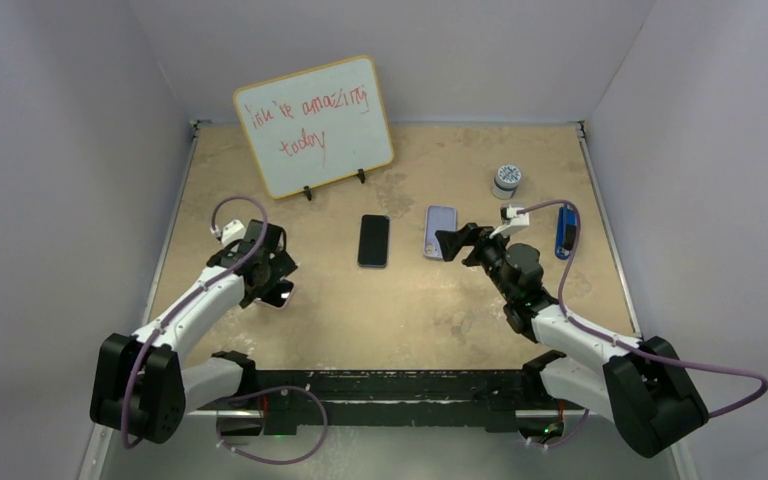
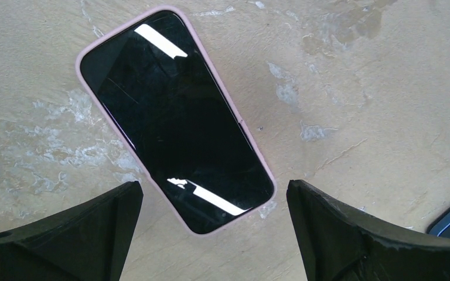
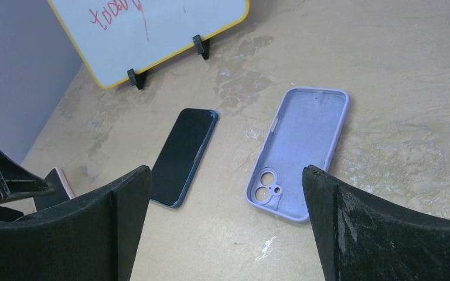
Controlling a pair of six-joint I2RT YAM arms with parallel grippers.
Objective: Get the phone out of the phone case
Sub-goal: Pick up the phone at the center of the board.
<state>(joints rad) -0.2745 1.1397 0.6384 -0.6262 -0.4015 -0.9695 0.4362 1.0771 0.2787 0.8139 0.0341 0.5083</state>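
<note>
While the left gripper (image 2: 214,186) and right gripper (image 3: 227,171) hung spread wide above the blotchy tan table (image 1: 410,320), white walls (image 1: 60,100) boxing it in, a bare phone (image 1: 373,241) lay beside an empty lilac case (image 1: 440,232). The left wrist camera plainly showed a second phone (image 2: 176,117), screen up in a pink case (image 2: 221,88), below the left fingers.

Whiteboard (image 1: 315,125) w/ red writing at back, round tin (image 1: 506,179) & blue obj. (image 1: 562,240) right.

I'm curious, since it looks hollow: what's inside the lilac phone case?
Nothing: the lilac phone case lies open side up, showing only its bare lining and camera cut-out. The dark phone lies beside it, apart. Whatever is beneath it is covered.
</note>
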